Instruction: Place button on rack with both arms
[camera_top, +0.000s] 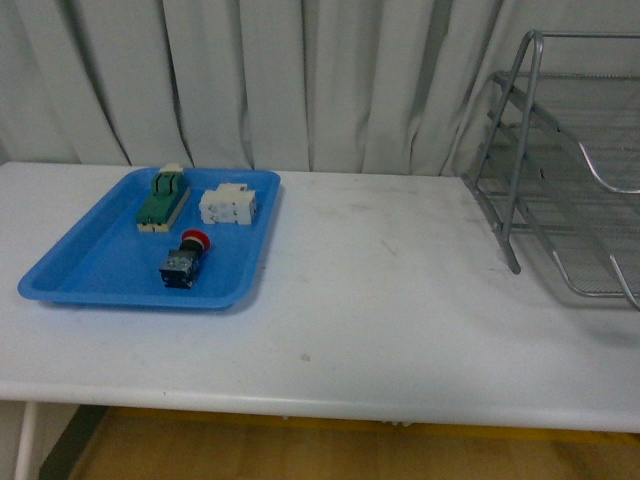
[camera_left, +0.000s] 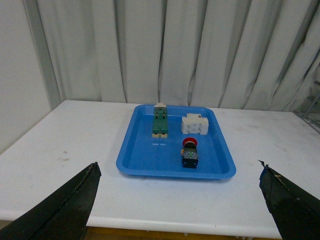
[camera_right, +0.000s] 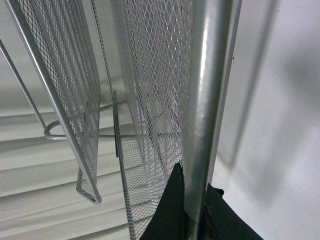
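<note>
The left fingers gape wide, aimed at the button lying in the blue tray. The right fingers clamp the rack by its tube, seemingly to steady it for loading.

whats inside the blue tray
The flat blue plastic tray holds a red-capped push-button switch, a green-topped block and a white block, all apart. Their undersides are hidden.

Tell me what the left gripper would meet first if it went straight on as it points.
Probably the blue tray, near its front rim, then the button inside it. Only bare table lies between the open fingers and the tray; depth is uncertain.
</note>
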